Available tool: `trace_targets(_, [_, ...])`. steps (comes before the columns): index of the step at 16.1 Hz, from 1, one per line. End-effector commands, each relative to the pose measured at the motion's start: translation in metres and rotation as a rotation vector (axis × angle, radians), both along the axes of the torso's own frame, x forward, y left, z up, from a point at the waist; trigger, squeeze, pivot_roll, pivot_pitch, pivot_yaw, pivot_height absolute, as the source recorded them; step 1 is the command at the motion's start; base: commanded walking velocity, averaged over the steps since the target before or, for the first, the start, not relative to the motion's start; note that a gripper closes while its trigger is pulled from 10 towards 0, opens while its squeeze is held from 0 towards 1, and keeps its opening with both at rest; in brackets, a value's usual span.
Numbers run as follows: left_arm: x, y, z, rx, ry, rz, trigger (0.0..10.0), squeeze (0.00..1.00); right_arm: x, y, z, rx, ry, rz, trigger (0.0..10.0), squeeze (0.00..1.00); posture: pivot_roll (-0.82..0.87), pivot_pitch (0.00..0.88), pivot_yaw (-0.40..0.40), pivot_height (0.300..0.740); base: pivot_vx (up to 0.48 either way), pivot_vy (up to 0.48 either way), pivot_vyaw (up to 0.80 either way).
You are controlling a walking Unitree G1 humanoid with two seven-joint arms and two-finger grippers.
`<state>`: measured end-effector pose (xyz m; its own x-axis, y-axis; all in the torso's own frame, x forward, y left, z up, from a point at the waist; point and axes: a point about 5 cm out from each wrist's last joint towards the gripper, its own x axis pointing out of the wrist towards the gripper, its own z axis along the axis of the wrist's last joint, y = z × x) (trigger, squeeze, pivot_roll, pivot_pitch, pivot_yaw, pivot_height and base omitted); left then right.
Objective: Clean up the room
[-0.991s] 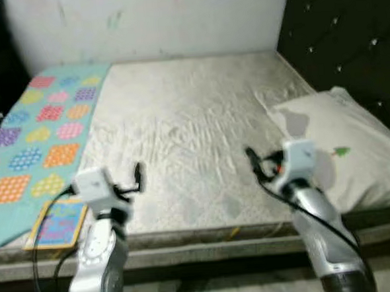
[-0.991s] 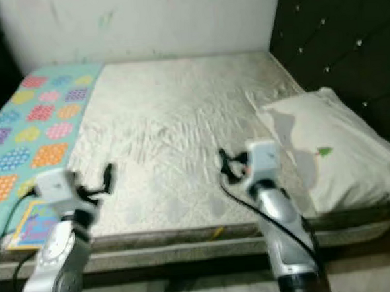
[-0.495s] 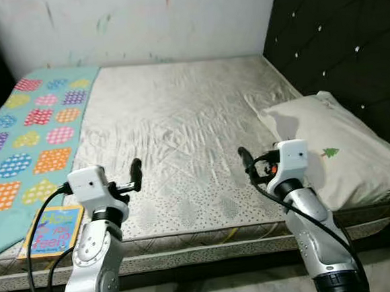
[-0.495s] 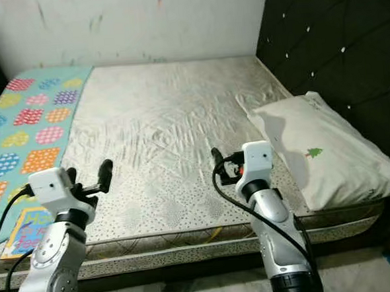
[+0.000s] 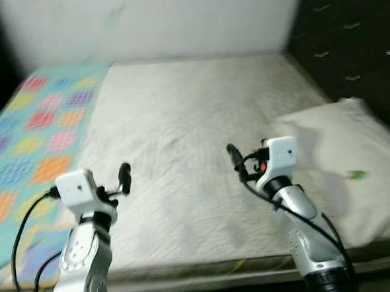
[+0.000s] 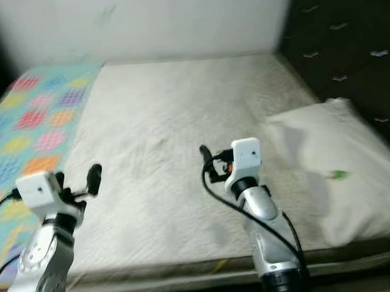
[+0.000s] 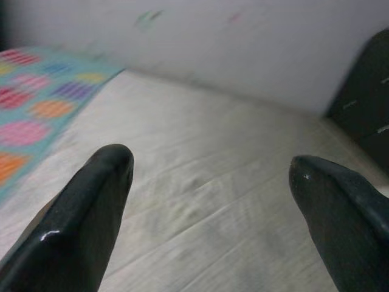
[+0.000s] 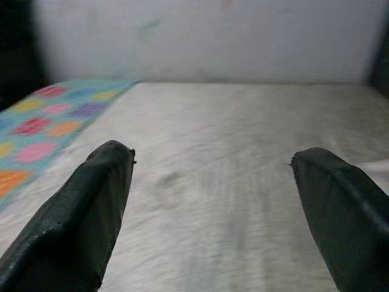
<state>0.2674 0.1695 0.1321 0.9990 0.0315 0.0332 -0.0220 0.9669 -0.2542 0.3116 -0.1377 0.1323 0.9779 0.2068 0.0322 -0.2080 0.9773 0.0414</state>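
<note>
Both claws agape above mattress

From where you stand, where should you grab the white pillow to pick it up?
Probably by the near-left corner of the pillow, coming in from its left with the right gripper, which hovers open just beside it. That corner lies flat on the mattress and thins out; the puffy middle looks too thick for the two fingers.

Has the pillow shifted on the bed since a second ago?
Not visibly. The pillow lies at the mattress's right edge by the headboard, as before; the whole blurred view shifted, so the camera moved.
</note>
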Motion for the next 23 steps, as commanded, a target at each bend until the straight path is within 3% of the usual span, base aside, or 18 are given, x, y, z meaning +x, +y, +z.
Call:
trace_targets(1, [-0.002,-0.006,-0.005,-0.014,0.03,-0.008,10.0,0.0,-0.001,-0.009,-0.005,-0.003,0.021,-0.031,10.0,0.0,-0.02,0.012,0.012,0.74,0.0,0.0,0.0])
trace_targets(10, [0.001,-0.005,-0.003,-0.011,0.032,-0.004,10.0,0.0,0.005,-0.006,-0.001,-0.019,0.018,-0.03,10.0,0.0,-0.02,0.036,0.003,0.74,0.0,0.0,0.0])
trace_targets(13, [0.001,-0.005,-0.003,-0.021,0.036,-0.008,10.0,0.0,0.005,-0.002,0.001,-0.042,0.002,-0.023,10.0,0.0,-0.03,0.038,0.007,0.74,0.0,0.36,0.0])
trace_targets(18, [0.0,-0.006,-0.007,-0.03,0.051,-0.009,10.0,0.0,0.001,-0.009,-0.008,-0.081,0.036,-0.088,10.0,0.0,-0.03,0.014,-0.001,0.74,0.0,0.426,0.0])
trace_targets(23, [0.003,-0.009,-0.008,-0.031,0.053,-0.021,10.0,0.0,0.006,-0.022,0.006,-0.173,-0.077,-0.163,10.0,0.0,-0.04,0.004,-0.007,0.74,0.0,0.437,0.0])
